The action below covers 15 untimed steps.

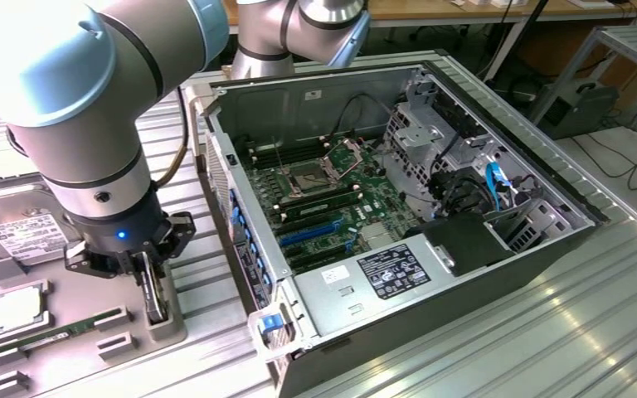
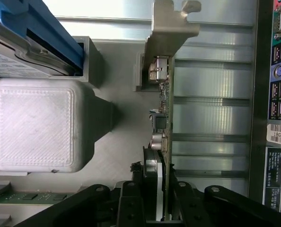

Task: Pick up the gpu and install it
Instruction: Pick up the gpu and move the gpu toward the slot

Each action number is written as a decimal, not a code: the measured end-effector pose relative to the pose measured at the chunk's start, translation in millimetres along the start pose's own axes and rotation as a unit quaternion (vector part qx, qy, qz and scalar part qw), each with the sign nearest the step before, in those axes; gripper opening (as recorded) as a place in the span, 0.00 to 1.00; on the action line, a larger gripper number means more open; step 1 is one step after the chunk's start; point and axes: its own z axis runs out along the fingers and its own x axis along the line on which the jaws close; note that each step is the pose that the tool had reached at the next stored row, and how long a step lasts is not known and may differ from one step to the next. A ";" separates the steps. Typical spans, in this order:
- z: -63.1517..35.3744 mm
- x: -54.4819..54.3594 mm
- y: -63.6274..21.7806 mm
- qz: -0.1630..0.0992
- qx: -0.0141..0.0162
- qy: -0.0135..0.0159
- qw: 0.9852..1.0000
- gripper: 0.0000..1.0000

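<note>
Exterior view: the robot arm's black gripper stands lowered over a flat grey fixture tray. The tray lies on the ribbed metal table, just beside the open silver computer case, at the exterior view's left of that case.

The gpu, a thin dark expansion card, stands on edge in a raised grey holder at the tray corner nearest the case. The gripper straddles this card from above. Whether it clamps the card or stands loose around it cannot be told.

Farther from the case, the same tray carries:
- a boxy silver hard drive with a white label;
- a square silver processor;
- a slim green memory stick.

Inside the case, the green motherboard lies exposed, with blue expansion slots along the side nearest the tray.

Wrist view: the gpu appears edge-on, upright on the tray, with the gripper astride one end. Its pale silver metal bracket sits at the opposite end. The case's rear port panel runs parallel to the card, near it but apart. A pale grey textured block and the memory stick lie on the card's far side from the case.
</note>
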 end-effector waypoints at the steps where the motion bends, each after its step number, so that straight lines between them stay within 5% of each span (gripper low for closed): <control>1: 0.0 0.0 0.0 0.000 0.000 0.000 1.000 0.28; 15: 0.0 0.0 0.0 0.000 0.000 0.000 1.000 0.28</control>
